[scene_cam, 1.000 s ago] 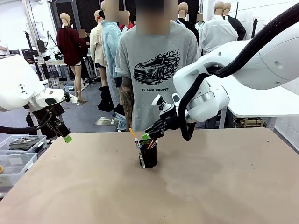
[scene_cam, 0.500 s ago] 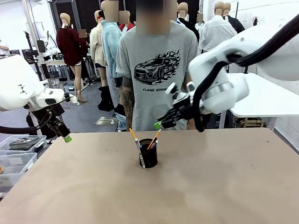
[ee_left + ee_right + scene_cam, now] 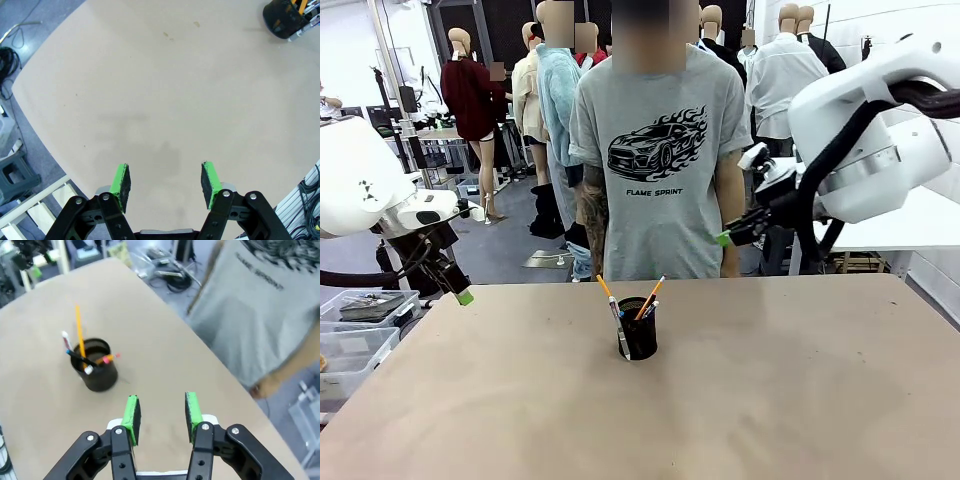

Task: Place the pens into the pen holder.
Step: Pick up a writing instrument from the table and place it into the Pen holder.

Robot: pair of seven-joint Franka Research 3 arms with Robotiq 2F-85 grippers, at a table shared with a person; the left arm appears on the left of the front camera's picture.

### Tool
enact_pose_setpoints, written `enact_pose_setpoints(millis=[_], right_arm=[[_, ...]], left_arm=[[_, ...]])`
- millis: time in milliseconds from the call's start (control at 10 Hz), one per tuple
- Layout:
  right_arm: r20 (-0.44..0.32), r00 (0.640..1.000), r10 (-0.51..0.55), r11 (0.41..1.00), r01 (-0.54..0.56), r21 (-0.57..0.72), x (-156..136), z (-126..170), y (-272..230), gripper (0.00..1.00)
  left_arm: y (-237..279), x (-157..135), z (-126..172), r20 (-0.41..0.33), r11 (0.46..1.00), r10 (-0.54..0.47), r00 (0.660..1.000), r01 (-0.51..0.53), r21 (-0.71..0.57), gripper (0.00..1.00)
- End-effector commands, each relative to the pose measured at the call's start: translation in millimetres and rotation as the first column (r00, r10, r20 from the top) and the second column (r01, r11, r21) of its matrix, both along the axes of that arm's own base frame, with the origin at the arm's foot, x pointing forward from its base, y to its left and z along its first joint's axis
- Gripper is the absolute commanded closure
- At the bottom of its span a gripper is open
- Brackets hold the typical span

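Observation:
The black mesh pen holder (image 3: 639,341) stands near the middle of the table, towards the far edge. Several pens (image 3: 607,291) lean in it: a long yellow-orange pencil, a shorter orange one (image 3: 651,297) and a white one. My right gripper (image 3: 725,238) hangs open and empty above the table's far edge, up and to the right of the holder. The right wrist view looks down past its own gripper (image 3: 162,416) at the holder (image 3: 95,366) and a yellow pencil (image 3: 79,330). My left gripper (image 3: 465,297) hovers open at the table's left edge. From the left wrist, this gripper (image 3: 165,184) has the holder (image 3: 282,19) far off.
A person in a grey printed shirt (image 3: 655,150) stands at the far side behind the holder, hands off the table. Clear plastic bins (image 3: 360,335) sit beside the table on the left. The tabletop (image 3: 770,390) is bare around the holder.
My right gripper has drawn back from just over the pen holder, rising and moving right. An orange pencil it left behind now leans in the holder. The left arm has not moved.

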State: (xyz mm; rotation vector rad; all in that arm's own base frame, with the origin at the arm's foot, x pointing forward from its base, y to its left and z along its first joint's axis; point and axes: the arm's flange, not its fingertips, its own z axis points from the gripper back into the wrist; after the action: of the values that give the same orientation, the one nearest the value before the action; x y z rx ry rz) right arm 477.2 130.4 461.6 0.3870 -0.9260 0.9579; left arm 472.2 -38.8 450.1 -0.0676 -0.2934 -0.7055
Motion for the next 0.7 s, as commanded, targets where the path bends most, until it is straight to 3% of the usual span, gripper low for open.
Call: enact_pose_setpoints(millis=[0, 200, 600], right_arm=[[-0.119, 0.985, -0.128, 0.989, 0.118, -0.086, -7, 1, -16, 0.53], [-0.191, 0.955, -0.228, 0.968, 0.202, -0.146, -12, 7, -42, 0.53], [-0.231, 0.903, -0.362, 0.926, 0.318, -0.205, -20, 8, -74, 0.53]], left_arm=[[3, 1, 0, 0.012, 1.0, -0.015, 1.0, 0.015, -0.001, 0.26], [3, 1, 0, 0.012, 1.0, -0.015, 1.0, 0.015, -0.001, 0.26], [3, 1, 0, 0.012, 1.0, -0.015, 1.0, 0.015, -0.001, 0.26]])
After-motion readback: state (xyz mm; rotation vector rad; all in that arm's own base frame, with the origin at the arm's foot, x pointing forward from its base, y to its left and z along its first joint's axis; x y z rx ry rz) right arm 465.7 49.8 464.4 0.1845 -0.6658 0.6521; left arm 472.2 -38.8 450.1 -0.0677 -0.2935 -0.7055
